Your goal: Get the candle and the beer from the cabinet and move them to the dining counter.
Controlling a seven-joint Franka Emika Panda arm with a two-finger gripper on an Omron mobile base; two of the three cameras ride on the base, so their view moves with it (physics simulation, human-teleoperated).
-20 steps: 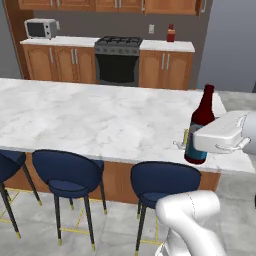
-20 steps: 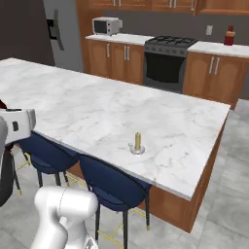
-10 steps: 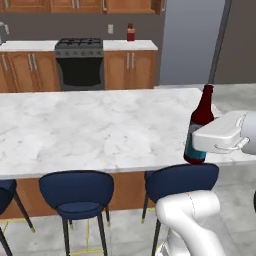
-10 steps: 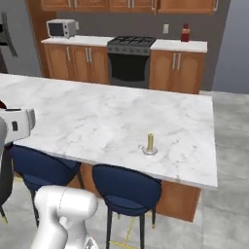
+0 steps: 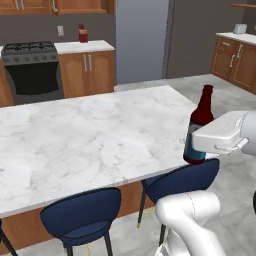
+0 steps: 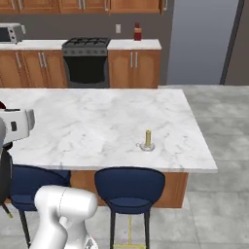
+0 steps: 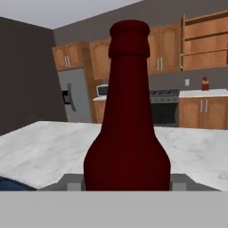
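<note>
Item: dark red glass beer bottle (image 5: 200, 125), narrow neck, blue label. Location: upright above the near edge of the white veined marble dining counter (image 5: 90, 140). Two-finger gripper (image 5: 200, 146) pinches its lower body. Likely rigid, smooth, breakable; body grip suits.

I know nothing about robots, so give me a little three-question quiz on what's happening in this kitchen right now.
1. True or false: the hand is gripping the beer.
2. Where does the candle stand? A) on the stove B) on the dining counter C) on a chair
3. Fill in: the chairs tucked under that counter are dark ____.

Key: 1 true, the bottle sits upright in its grip near the counter's edge. 2 B. 3 blue.
</note>
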